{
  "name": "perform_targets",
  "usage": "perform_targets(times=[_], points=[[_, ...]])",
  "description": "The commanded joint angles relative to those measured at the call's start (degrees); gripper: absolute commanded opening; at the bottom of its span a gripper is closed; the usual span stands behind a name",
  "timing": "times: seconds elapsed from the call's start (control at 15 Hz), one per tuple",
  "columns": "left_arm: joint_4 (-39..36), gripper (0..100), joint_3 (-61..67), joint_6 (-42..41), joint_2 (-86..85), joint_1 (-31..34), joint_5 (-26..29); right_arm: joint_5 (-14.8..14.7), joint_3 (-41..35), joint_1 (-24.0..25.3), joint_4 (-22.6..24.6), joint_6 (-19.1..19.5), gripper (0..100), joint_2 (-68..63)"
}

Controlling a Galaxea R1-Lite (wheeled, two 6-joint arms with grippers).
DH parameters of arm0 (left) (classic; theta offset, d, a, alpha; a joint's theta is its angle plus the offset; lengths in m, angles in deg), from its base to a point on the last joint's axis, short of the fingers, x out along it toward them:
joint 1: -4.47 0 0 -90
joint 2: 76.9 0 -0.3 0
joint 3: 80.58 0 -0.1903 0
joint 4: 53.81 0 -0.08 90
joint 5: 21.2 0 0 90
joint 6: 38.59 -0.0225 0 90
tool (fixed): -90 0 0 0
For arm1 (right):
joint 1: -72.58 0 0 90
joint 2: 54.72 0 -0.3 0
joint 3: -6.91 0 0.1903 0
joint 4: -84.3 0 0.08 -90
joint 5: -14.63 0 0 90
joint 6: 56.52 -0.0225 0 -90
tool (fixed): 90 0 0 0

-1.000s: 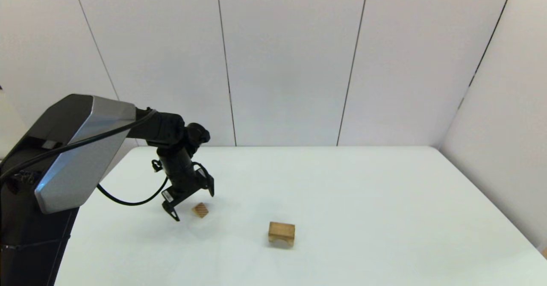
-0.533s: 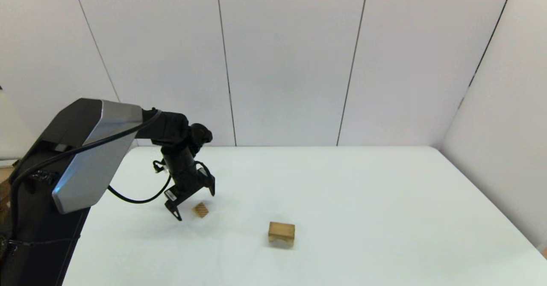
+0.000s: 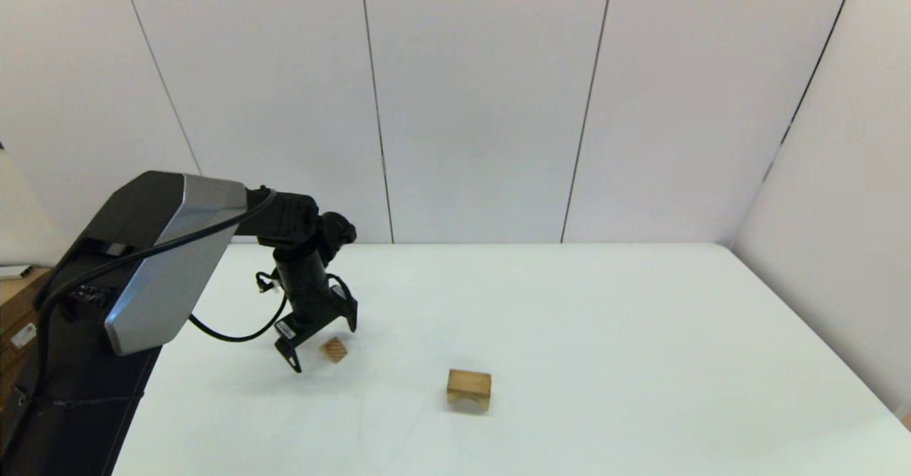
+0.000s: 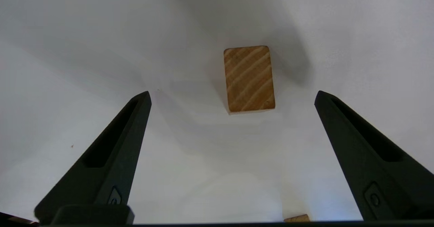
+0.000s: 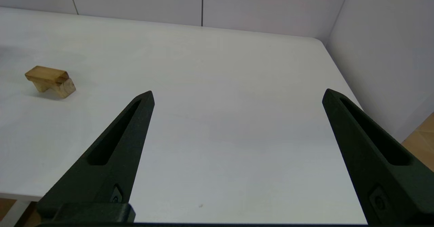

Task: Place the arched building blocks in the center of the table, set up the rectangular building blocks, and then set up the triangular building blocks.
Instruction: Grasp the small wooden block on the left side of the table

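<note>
Head view: left hand (image 3: 322, 346) spread above the rectangular building block (image 3: 333, 350).

Small tan block (image 4: 296, 218) cut off by edge; unidentifiable.

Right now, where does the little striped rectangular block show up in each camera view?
Head view: the rectangular block lies left of centre, by the open left claw.
Left wrist view: near the middle, ahead of the spread fingers.
Right wrist view: not in it.
Shared landmark: the arched block, to the right of the rectangular block in the head view, also shows in the right wrist view.
</note>
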Motion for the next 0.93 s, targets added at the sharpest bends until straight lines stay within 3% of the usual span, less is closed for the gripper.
perform_targets(times=[0.07,0.13,0.2,0.93], points=[[1.57,100,-1.0,0.38,0.42,0.0,0.01,0.06,0.0,-0.02,-0.02,0.1,100,0.11],[2.1,100,-1.17,0.29,0.6,0.0,0.01,0.06,0.0,0.06,-0.02,0.02,100,0.11],[2.19,0,-1.17,0.29,0.6,0.0,0.01,0.06,0.0,0.06,-0.02,0.1,100,0.11],[2.19,0,-1.79,0.55,0.86,0.0,0.1,0.06,0.0,0.06,-0.02,0.1,100,0.11]])
